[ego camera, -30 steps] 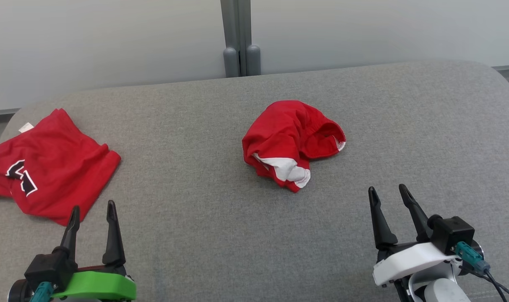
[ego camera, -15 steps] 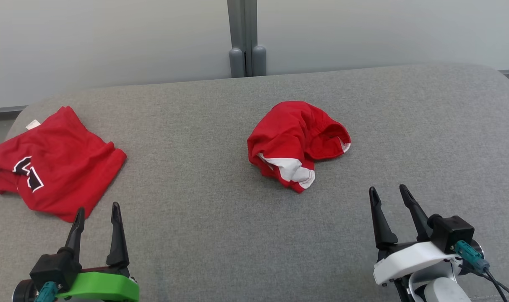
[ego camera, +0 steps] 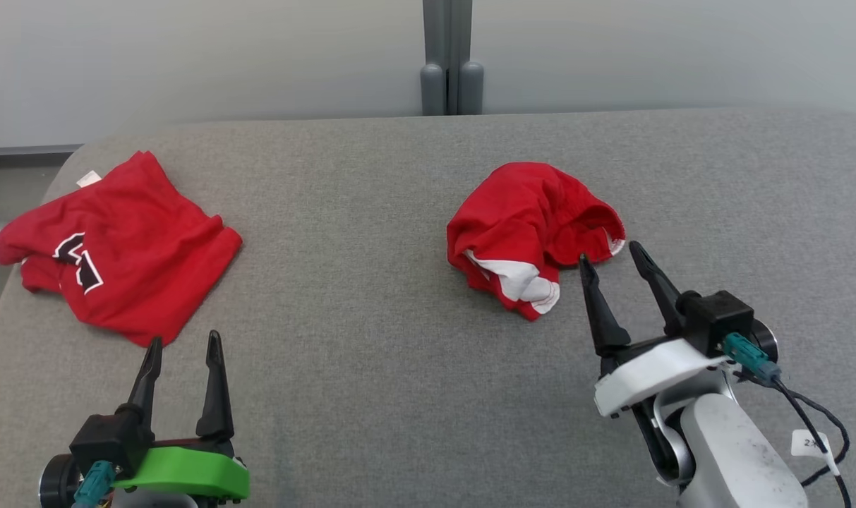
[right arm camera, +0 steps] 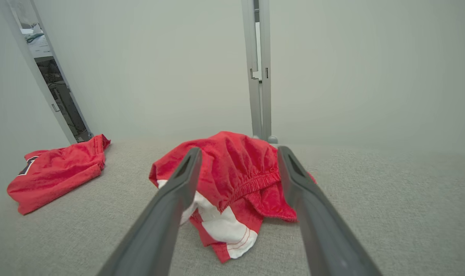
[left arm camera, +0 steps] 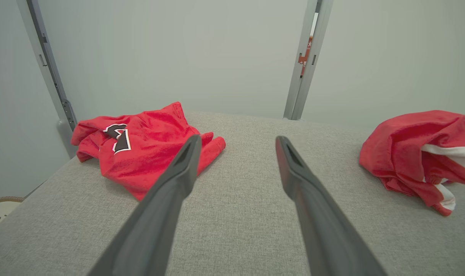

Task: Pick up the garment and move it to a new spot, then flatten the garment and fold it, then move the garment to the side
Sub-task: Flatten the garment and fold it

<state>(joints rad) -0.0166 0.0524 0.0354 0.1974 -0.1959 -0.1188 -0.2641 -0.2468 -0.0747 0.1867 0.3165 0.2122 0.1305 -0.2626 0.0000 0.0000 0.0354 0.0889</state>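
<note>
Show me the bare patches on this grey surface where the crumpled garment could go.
Widest bare patch: the middle of the grey surface, between the lettered red garment at left and the crumpled garment, down to the left gripper. The far right end is bare. Crowded: around the right gripper beside the crumpled garment.

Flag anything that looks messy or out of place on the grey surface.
Two things. The red-and-white garment near the middle sits bunched in a heap, not flat. The red garment with the black mark lies rumpled at the left edge. No spill or damage shows.
</note>
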